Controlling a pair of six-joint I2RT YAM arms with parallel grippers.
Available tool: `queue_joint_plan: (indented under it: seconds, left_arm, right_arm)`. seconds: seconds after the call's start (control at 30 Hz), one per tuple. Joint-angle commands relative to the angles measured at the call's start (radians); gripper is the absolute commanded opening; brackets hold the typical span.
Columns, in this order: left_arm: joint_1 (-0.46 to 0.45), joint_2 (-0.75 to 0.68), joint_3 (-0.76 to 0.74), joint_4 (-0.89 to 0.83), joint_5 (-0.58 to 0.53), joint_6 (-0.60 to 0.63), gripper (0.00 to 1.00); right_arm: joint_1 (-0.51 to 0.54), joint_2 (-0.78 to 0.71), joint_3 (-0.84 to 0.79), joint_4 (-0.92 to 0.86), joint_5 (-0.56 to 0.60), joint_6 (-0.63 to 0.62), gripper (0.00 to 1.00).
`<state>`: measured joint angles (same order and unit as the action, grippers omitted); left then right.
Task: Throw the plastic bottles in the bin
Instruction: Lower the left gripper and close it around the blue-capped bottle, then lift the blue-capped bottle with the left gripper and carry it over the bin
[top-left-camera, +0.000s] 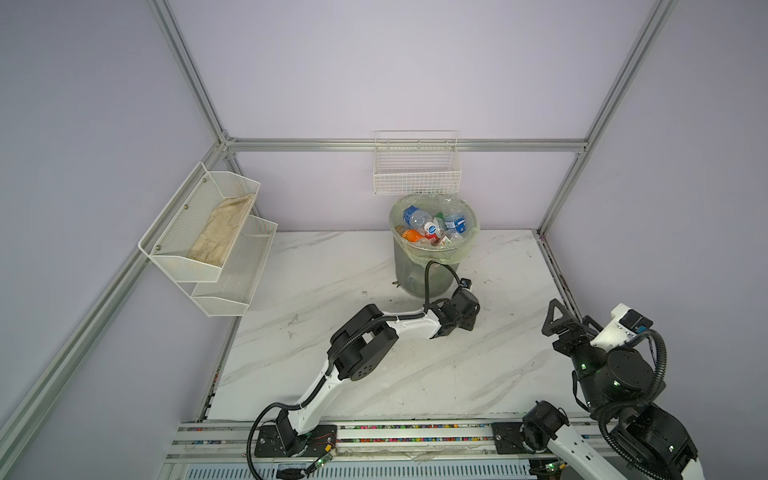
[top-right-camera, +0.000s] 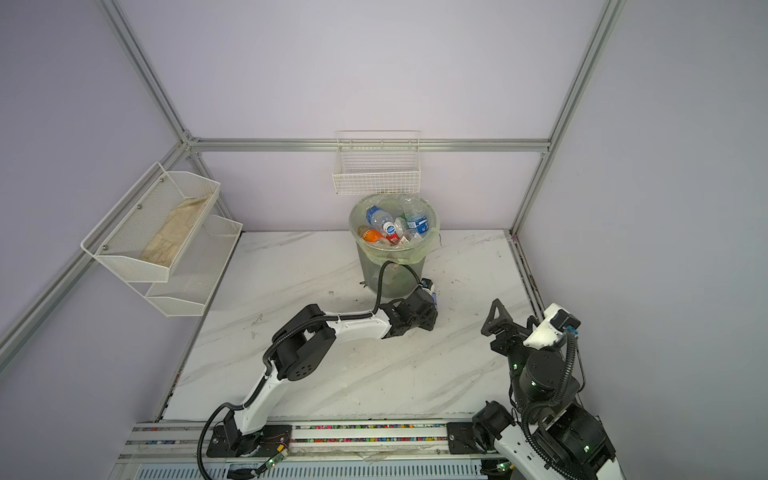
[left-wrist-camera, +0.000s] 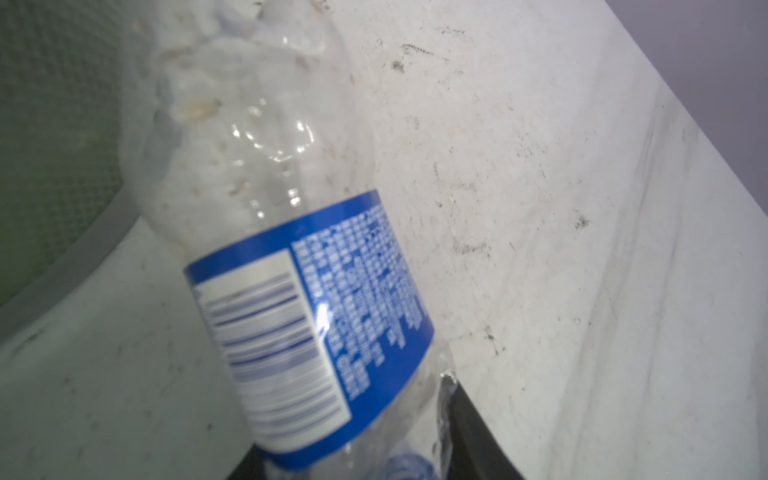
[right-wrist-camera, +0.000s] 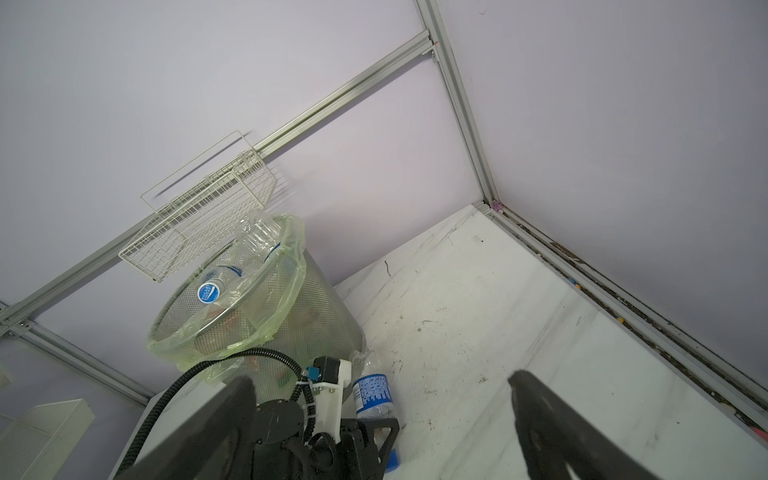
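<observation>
Well, btl (left-wrist-camera: 266, 158) clear, crumpled; blue barcode label (left-wrist-camera: 361, 299).

Pale lilac walls (top-left-camera: 374, 62) close the space at the back and on both sides in both top views. Grey aluminium profiles (top-left-camera: 407, 145) run along the corners and across the back wall. The table (top-left-camera: 415, 374), in the lower middle, is white with grey marble veins and some dark marks. A white wire basket (top-left-camera: 417, 174) hangs on the back profile, at the centre. At the left, a two-level white mesh shelf (top-left-camera: 232, 286) is fixed to the wall, and a beige cloth (top-left-camera: 220, 232) lies in its upper level. The light is soft and even.
</observation>
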<state>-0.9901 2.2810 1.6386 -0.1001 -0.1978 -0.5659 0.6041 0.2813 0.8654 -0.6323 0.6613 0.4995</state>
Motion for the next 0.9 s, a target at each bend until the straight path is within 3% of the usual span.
queue_joint_plan:
  seconds: [0.0,0.3,0.57,0.87]
  left_arm:
    - [-0.028,-0.116,-0.087,0.013,-0.045,0.003,0.29]
    - [-0.124,-0.349,-0.339,0.084,-0.163,0.098,0.27]
    - [-0.199,-0.643,-0.57,0.2,-0.278,0.246,0.27]
    - [-0.213,-0.966,-0.707,0.29,-0.373,0.377,0.27]
  right_arm:
    - [-0.003,0.002,-0.009,0.011,0.009,-0.01,0.97]
    - [-0.002,-0.008,-0.011,0.008,0.017,-0.004,0.97]
    - [-0.002,-0.015,-0.013,0.005,0.027,0.004,0.97]
    - [-0.003,-0.012,-0.007,-0.009,0.017,0.023,0.97]
